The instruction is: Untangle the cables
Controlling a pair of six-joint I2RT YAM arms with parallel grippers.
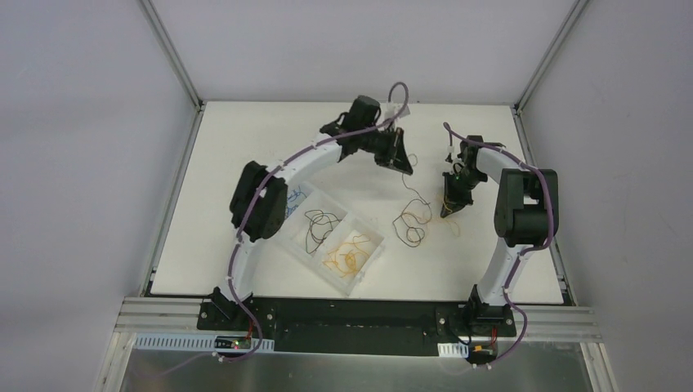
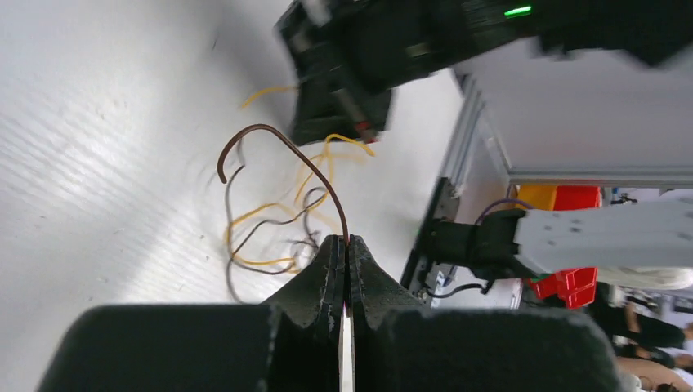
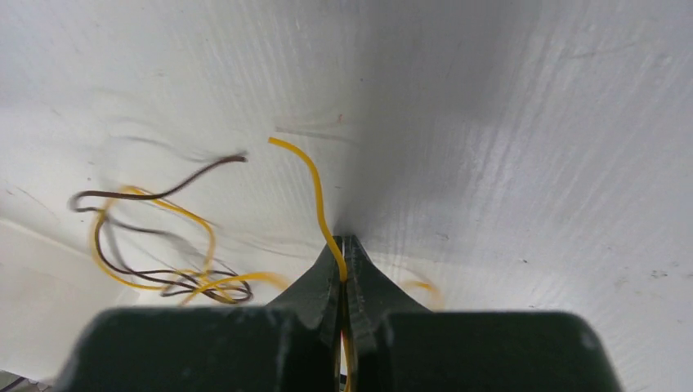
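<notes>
A small tangle of black and orange-yellow cables lies on the white table between the arms. My left gripper is raised above it, shut on a dark brown-black cable that arcs up from its closed tips; the tangle lies below. My right gripper is low at the table, shut on an orange-yellow cable pinched between its tips. The rest of the tangle lies to its left.
A clear tray with three compartments stands front centre: blue cables in the far one, black cables in the middle, orange-yellow cables in the near one. Aluminium frame rails edge the table.
</notes>
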